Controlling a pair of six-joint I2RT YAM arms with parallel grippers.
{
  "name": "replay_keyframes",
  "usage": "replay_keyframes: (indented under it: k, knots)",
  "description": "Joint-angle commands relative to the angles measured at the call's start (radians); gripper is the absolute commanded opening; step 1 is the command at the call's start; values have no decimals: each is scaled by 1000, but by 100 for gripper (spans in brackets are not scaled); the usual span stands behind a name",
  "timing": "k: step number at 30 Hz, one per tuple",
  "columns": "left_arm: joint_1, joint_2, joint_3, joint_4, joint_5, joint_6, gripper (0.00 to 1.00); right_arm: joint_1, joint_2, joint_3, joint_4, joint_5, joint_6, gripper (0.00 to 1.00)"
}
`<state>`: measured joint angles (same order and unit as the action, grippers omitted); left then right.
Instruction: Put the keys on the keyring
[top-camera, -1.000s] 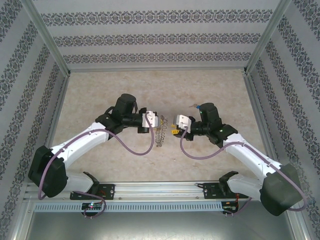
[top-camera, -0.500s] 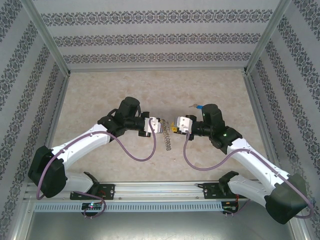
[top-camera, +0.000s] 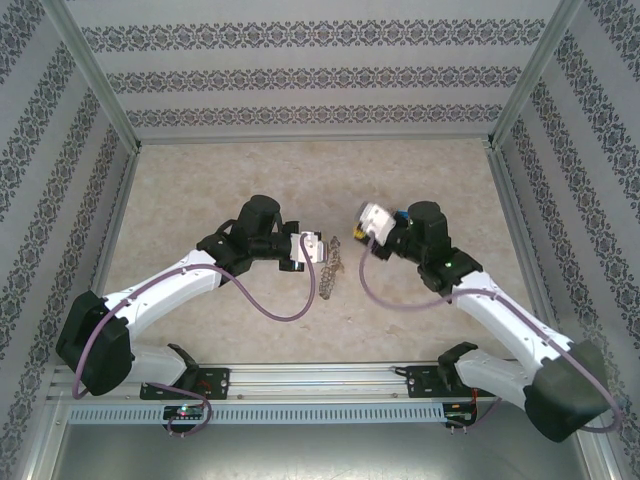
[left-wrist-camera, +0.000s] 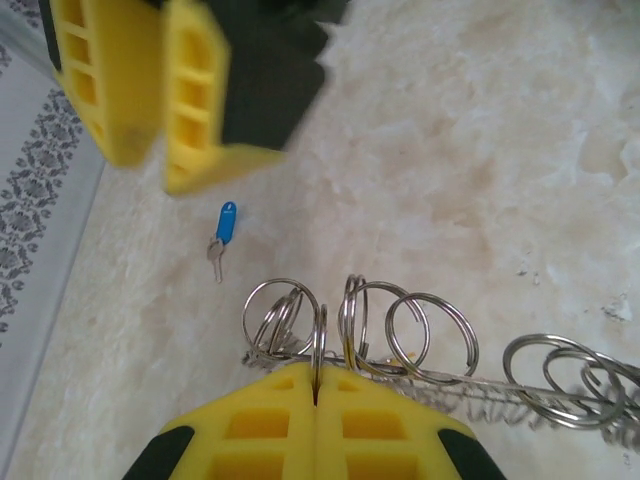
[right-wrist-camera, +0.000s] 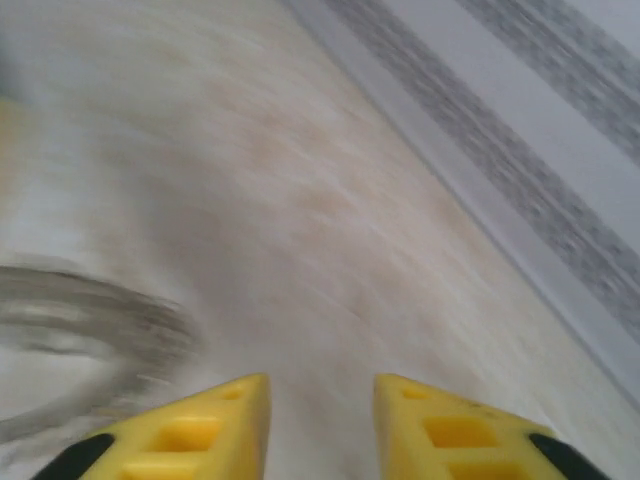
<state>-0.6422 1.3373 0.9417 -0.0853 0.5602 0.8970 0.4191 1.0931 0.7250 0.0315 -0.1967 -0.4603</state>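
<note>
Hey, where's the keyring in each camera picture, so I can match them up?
Top external: centre, keyring at the left gripper tip.
Left wrist: keyring across the bottom, clamped in that gripper's yellow fingers.
Right wrist: blurred grey arc at left edge, probably it.
Shared landmark: the left gripper holding it.

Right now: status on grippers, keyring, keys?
Left gripper shut on keyring. Right gripper open, empty. Blue key loose on table, not on ring. Path to it looks clear.
</note>
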Motion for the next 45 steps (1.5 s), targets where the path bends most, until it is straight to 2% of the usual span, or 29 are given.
replay_keyframes:
  k: [1, 2, 4, 5, 7, 10, 19, 23, 26, 31, 38, 45]
  knots:
    - [-13, -53, -8, 34, -40, -50, 0, -141, 74, 113, -58, 529, 606, 43]
    - [-14, -61, -14, 38, -40, -61, 0, -218, 102, 159, -168, 433, 723, 43]
    - [-13, -81, -31, 57, -45, -81, 0, -327, 173, 203, -259, 272, 875, 43]
    - [-13, -92, -40, 66, -49, -89, 0, -363, 211, 214, -274, 211, 927, 41]
    - [-12, -112, -57, 76, -54, -100, 0, -397, 299, 259, -298, 121, 935, 39]
    - [-11, -135, -73, 75, -46, -105, 0, -416, 450, 363, -375, 97, 904, 39]
    - [-4, -167, -113, 94, -63, -147, 0, -423, 794, 634, -471, 99, 983, 39]
    - [2, -184, -132, 109, -65, -164, 0, -414, 889, 734, -516, 126, 914, 39]
    - [7, -193, -138, 109, -71, -174, 0, -414, 934, 787, -539, 100, 847, 39]
    - [15, -193, -138, 101, -73, -184, 0, -408, 998, 830, -552, -55, 823, 36]
    - [30, -190, -135, 96, -73, -200, 0, -374, 997, 774, -553, -105, 807, 32]
    - [38, -201, -158, 110, -75, -217, 0, -329, 904, 621, -532, -174, 823, 27]
